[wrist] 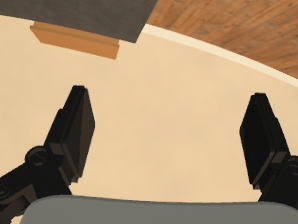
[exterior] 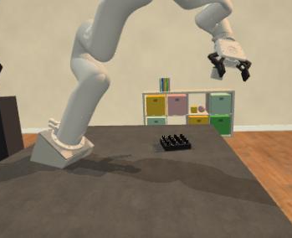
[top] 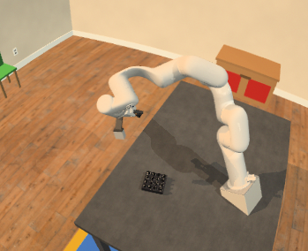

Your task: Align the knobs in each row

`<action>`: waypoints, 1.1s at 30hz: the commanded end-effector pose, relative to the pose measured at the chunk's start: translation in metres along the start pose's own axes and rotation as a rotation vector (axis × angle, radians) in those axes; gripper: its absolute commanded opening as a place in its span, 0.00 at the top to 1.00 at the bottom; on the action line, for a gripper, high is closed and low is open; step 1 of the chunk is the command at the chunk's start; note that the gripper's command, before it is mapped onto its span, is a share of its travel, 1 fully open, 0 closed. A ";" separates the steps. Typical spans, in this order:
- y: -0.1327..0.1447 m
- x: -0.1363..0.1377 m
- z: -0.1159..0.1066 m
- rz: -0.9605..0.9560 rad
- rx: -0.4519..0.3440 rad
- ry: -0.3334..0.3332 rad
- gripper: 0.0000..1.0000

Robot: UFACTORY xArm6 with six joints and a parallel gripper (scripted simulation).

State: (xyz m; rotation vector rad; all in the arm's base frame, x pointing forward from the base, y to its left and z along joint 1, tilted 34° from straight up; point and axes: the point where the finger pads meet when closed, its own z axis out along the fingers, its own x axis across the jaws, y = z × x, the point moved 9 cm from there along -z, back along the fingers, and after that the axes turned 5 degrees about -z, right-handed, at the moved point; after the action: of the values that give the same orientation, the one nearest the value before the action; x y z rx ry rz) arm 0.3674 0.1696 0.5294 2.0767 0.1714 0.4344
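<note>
The black knob box (top: 154, 182) (exterior: 176, 142) stands on its feet on the dark table (top: 260, 133) (exterior: 113, 201), near the table's front left part in the top view. Its knobs are too small to read their lines or names. My gripper (top: 138, 114) (exterior: 231, 72) (wrist: 169, 108) is open wide and empty. It hangs high in the air above the table, inside its edge, far from the knob box. In the wrist view it faces the beige wall, and the box is out of view there.
The arm's base (top: 242, 194) (exterior: 60, 148) is mounted on the table beside the box. A wooden cabinet (top: 248, 75) (wrist: 76, 38) with red doors stands behind the table. A green chair (top: 0, 71) and a shelf (exterior: 188, 108) of coloured bins stand by the walls.
</note>
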 end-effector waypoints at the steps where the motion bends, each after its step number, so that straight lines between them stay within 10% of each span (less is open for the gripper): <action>1: 0.001 0.000 -0.001 0.003 0.002 0.002 0.00; 33: -0.039 -0.004 0.020 0.275 0.108 0.076 0.00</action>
State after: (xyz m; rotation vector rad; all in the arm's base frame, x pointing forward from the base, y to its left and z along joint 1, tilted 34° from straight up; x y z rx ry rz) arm 0.3727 0.1720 0.4980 2.1656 0.0200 0.5901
